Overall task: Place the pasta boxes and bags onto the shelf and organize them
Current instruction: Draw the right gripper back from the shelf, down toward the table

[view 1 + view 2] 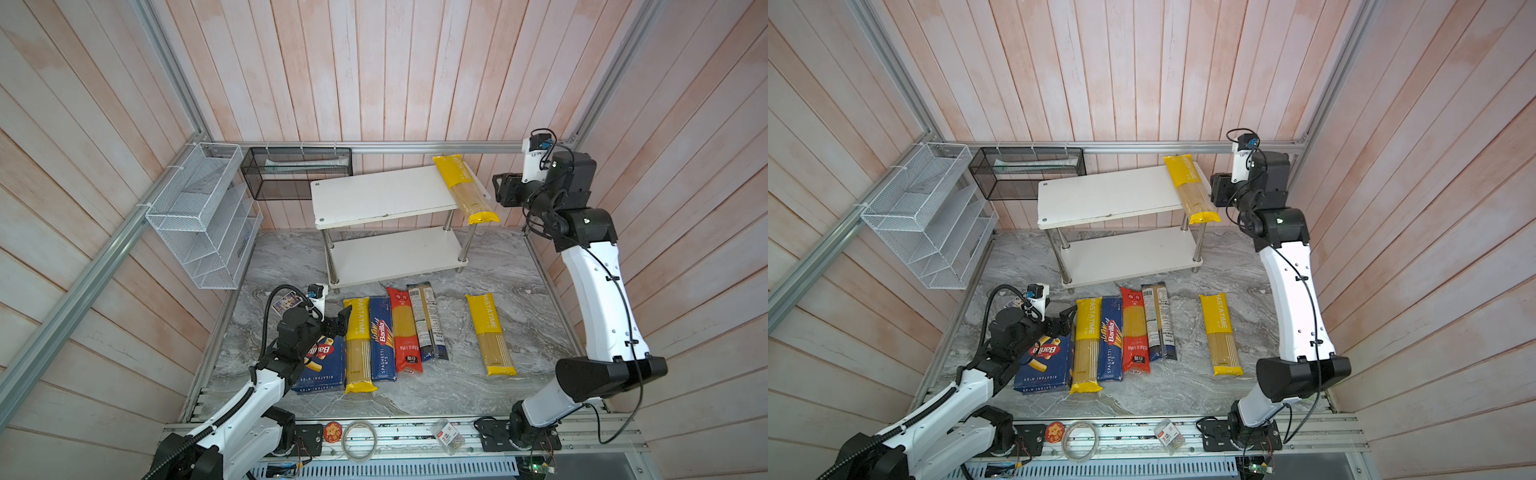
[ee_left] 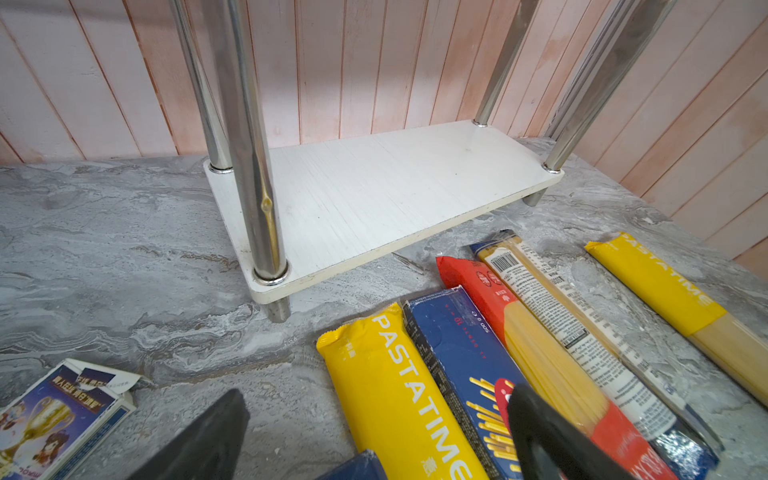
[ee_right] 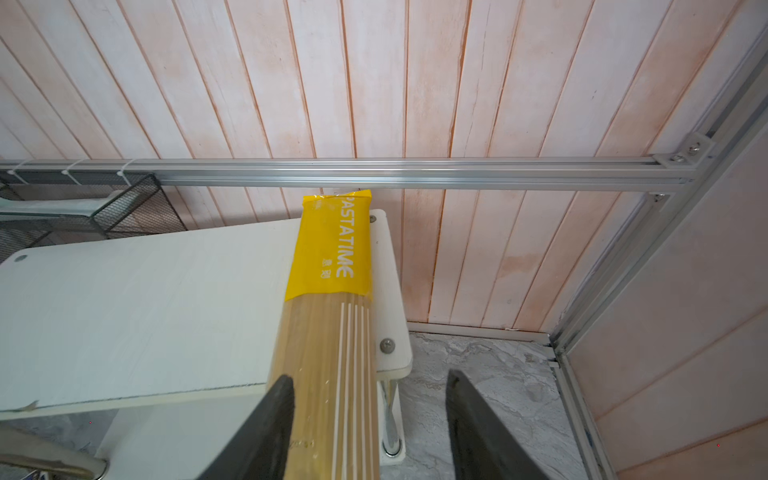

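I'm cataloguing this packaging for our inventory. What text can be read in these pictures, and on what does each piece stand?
"PASTATIME": shelved yellow bag, the row's yellow bag, the lone yellow bag.
"Barilla": wide blue box, narrow blue box.
"RIGATONI N°89": wide blue box.
"SPAGHETTI N°5": narrow blue box.
Too small or blurred to read: print on the red bag, the white-labelled bag and the small card box.

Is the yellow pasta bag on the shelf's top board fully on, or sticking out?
Sticking out. The yellow bag lies on the top board, but its near end overhangs the front edge.
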